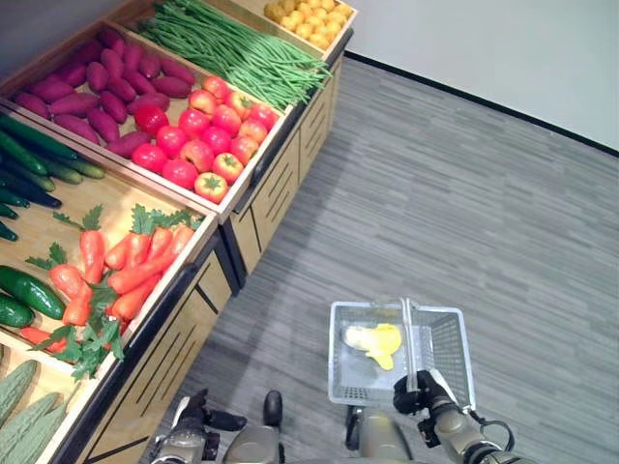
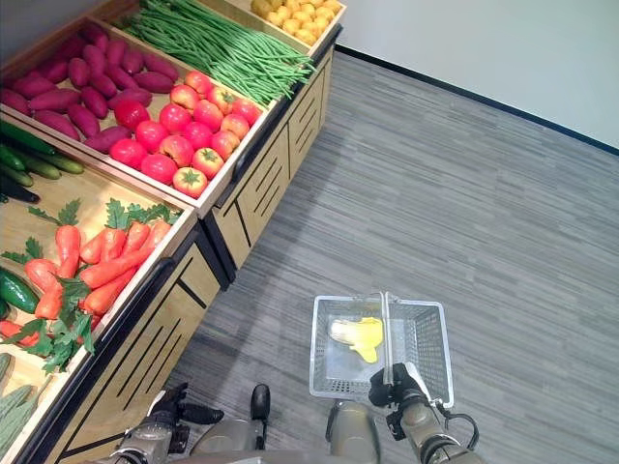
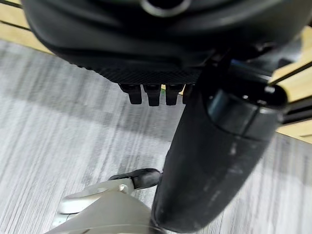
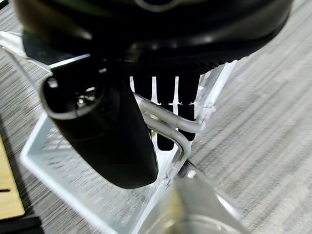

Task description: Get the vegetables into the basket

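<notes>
Taking the basket (image 1: 358, 372) as my landmark: the carrots (image 1: 131, 266) I need lie well to its left in the wooden stall (image 1: 208, 237), and my left hand (image 1: 198, 418) hangs empty, fingers loose, between stall and basket. My right hand (image 1: 418, 391) curls round the basket's handle (image 1: 407, 333), carrying it low beside me, a yellow item (image 1: 377, 343) already inside
</notes>
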Robot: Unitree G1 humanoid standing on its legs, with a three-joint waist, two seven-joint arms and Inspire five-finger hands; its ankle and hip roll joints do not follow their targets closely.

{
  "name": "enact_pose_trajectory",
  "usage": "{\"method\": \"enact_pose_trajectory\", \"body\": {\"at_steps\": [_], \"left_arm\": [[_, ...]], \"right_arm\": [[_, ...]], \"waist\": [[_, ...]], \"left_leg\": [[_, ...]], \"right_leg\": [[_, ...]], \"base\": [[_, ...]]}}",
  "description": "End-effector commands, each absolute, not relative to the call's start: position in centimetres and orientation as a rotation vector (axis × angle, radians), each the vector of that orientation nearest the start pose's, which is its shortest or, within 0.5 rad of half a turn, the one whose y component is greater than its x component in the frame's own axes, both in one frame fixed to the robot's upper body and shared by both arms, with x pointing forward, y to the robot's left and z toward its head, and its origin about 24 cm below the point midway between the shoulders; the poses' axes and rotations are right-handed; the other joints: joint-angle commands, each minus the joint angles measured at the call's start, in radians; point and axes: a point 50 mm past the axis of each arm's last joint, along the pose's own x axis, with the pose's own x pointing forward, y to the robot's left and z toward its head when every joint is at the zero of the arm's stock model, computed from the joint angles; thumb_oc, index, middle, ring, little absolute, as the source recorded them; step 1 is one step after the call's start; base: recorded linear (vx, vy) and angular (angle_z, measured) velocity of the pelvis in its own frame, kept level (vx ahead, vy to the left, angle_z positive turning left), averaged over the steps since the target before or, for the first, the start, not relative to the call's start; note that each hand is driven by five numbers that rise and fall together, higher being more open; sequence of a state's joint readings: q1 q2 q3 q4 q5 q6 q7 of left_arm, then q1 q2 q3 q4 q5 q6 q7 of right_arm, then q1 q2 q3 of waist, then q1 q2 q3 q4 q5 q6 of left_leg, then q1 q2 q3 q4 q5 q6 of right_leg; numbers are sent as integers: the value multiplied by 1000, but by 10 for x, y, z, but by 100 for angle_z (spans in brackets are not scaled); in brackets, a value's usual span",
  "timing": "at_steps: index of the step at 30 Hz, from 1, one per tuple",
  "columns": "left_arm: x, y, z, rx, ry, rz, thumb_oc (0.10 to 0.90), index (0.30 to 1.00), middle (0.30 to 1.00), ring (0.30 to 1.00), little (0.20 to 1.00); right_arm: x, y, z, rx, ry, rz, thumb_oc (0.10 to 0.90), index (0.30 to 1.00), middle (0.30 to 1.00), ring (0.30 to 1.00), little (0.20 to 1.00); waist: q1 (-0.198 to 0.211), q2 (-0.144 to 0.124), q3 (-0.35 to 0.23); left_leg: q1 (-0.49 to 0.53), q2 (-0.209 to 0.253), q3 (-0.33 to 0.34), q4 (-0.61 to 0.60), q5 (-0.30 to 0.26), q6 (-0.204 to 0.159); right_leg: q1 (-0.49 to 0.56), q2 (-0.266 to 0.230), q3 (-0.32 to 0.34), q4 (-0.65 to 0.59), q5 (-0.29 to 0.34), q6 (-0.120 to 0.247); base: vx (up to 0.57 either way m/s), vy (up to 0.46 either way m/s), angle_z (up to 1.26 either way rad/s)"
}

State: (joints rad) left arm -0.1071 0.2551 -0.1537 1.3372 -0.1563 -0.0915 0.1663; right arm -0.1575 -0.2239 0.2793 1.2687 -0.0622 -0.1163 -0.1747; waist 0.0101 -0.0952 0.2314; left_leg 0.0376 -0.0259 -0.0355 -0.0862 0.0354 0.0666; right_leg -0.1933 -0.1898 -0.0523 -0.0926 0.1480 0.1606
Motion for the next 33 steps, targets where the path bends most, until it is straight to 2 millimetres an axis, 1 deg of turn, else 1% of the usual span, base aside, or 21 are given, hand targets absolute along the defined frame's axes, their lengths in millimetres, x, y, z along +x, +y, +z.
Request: {"method": "enact_pose_trajectory", "body": {"at_steps": [1, 2, 4, 7, 8, 10, 11, 13, 15, 16, 17, 18, 19, 20, 21, 22, 24, 25, 26, 30, 33], "left_arm": [[122, 252, -148, 285, 1081, 280, 900, 1000, 1000, 1000, 1000], [117, 252, -150, 282, 1102, 273, 900, 1000, 1000, 1000, 1000], [112, 250, -152, 280, 1118, 273, 900, 1000, 1000, 1000, 1000], [108, 251, -153, 269, 1123, 277, 900, 1000, 1000, 1000, 1000], [108, 250, -153, 272, 1125, 272, 900, 1000, 1000, 1000, 1000], [109, 250, -153, 274, 1123, 266, 900, 1000, 1000, 1000, 1000], [110, 250, -152, 257, 1113, 288, 900, 1000, 1000, 1000, 1000], [113, 249, -152, 245, 1100, 295, 900, 1000, 1000, 1000, 1000], [125, 244, -149, 242, 1068, 280, 900, 1000, 1000, 1000, 1000], [125, 244, -149, 242, 1068, 280, 900, 1000, 1000, 1000, 1000], [128, 244, -149, 258, 1064, 263, 900, 1000, 1000, 1000, 1000], [130, 245, -148, 269, 1059, 260, 900, 1000, 1000, 1000, 1000], [131, 243, -148, 279, 1058, 251, 900, 1000, 1000, 1000, 1000], [131, 243, -148, 279, 1058, 251, 900, 1000, 1000, 1000, 1000], [133, 242, -147, 291, 1055, 243, 900, 1000, 1000, 1000, 1000], [133, 242, -148, 299, 1057, 238, 900, 1000, 1000, 1000, 1000], [132, 242, -148, 299, 1057, 238, 900, 1000, 1000, 1000, 1000], [131, 242, -148, 297, 1061, 236, 900, 1000, 1000, 1000, 1000], [129, 244, -148, 293, 1066, 239, 900, 1000, 1000, 1000, 1000], [117, 251, -151, 315, 1115, 245, 900, 1000, 1000, 1000, 1000], [117, 254, -150, 323, 1110, 248, 900, 1000, 1000, 1000, 1000]], "right_arm": [[126, -250, -147, -604, 1075, -33, 400, 300, 300, 300, 300], [121, -249, -149, -601, 1088, -28, 400, 300, 300, 300, 300], [116, -254, -149, -615, 1109, -28, 400, 300, 300, 300, 300], [117, -258, -147, -634, 1098, -19, 400, 300, 300, 300, 300], [119, -263, -145, -637, 1089, -39, 400, 300, 300, 300, 300], [119, -264, -144, -635, 1082, -46, 400, 300, 300, 300, 300], [122, -268, -142, -642, 1065, -58, 400, 300, 300, 300, 300], [123, -270, -141, -646, 1065, -63, 400, 300, 300, 300, 300], [121, -279, -139, -646, 1069, -107, 400, 300, 300, 300, 300], [121, -279, -139, -646, 1069, -107, 400, 300, 300, 300, 300], [120, -280, -139, -633, 1071, -119, 400, 300, 300, 300, 300], [120, -280, -139, -628, 1071, -127, 400, 300, 300, 300, 300], [118, -281, -139, -622, 1080, -137, 400, 300, 300, 300, 300], [118, -281, -139, -622, 1080, -137, 400, 300, 300, 300, 300], [115, -282, -140, -621, 1096, -140, 400, 300, 300, 300, 300], [114, -281, -140, -627, 1101, -131, 400, 300, 300, 300, 300], [114, -281, -140, -627, 1101, -131, 400, 300, 300, 300, 300], [114, -280, -141, -631, 1106, -127, 400, 300, 300, 300, 300], [113, -279, -141, -626, 1108, -124, 400, 300, 300, 300, 300], [113, -268, -146, -610, 1110, -88, 400, 300, 300, 300, 300], [115, -260, -148, -601, 1112, -62, 400, 300, 300, 300, 300]], "waist": [[-10, 4, 39], [-12, 2, 31], [-6, 6, 18], [-8, 20, 2], [-7, 26, 1], [-10, 28, 1], [-6, 29, 7], [-6, 33, 12], [-13, 34, 35], [-14, 34, 35], [-26, 36, 37], [-29, 38, 37], [-31, 44, 36], [-31, 43, 36], [-28, 59, 29], [-27, 64, 24], [-27, 64, 24], [-19, 66, 23], [-18, 65, 22], [-4, 37, 16], [7, 20, 16]], "left_leg": [[22, 35, -14, 135, -148, -70], [29, 35, -25, 138, -153, -76], [45, 48, -33, 129, -155, -87], [51, 98, -74, 111, -134, -117], [38, 131, -103, 118, -115, -137], [24, 141, -115, 128, -110, -144], [-2, 153, -122, 172, -101, -153], [-25, 153, -117, 201, -90, -159], [-92, 162, -5, 270, -54, -161], [-94, 162, -6, 273, -56, -161], [-110, 179, 104, 263, -46, -157], [-122, 181, 157, 233, -46, -150], [-129, 177, 184, 208, -41, -147], [-129, 176, 184, 206, -40, -147], [-143, 157, 202, 149, -15, -144], [-143, 148, 209, 124, -6, -140], [-142, 147, 209, 122, -4, -139], [-166, 136, 208, 120, 15, -139], [-158, 135, 217, 120, 8, -135], [-136, 106, 221, 94, -12, -102], [-133, 90, 226, 95, -27, -87]], "right_leg": [[-29, 4, 49, 146, 57, 39], [-15, 8, 50, 147, 36, 34], [3, 11, 21, 147, 25, 27], [17, 43, -8, 170, -24, -4], [16, 62, -30, 191, -57, -21], [14, 68, -41, 200, -70, -27], [18, 78, -57, 210, -90, -45], [26, 78, -73, 208, -98, -52], [59, 53, -132, 202, -113, -67], [59, 53, -133, 202, -113, -67], [82, 45, -166, 191, -122, -70], [90, 41, -181, 183, -123, -66], [93, 39, -192, 179, -123, -63], [92, 38, -192, 179, -123, -62], [98, 39, -209, 165, -120, -55], [103, 41, -215, 161, -122, -51], [104, 40, -216, 161, -122, -51], [113, 37, -217, 164, -128, -48], [120, 37, -213, 169, -136, -48], [142, 11, -178, 187, -126, -21], [146, -4, -165, 181, -108, -7]], "base": [[255, -168, 76], [226, -182, 66], [196, -206, 65], [177, -323, 50], [108, -333, 57], [70, -283, 55], [76, -320, 48], [32, -199, 40], [-13, -138, 41], [15, -111, 96], [25, -81, 118], [38, -81, 100], [22, -17, 74], [52, 36, 76], [87, 61, 66], [87, 60, 34], [69, 54, 13], [137, 132, 11], [191, 197, 2], [167, 221, -13], [91, 179, -14]]}}
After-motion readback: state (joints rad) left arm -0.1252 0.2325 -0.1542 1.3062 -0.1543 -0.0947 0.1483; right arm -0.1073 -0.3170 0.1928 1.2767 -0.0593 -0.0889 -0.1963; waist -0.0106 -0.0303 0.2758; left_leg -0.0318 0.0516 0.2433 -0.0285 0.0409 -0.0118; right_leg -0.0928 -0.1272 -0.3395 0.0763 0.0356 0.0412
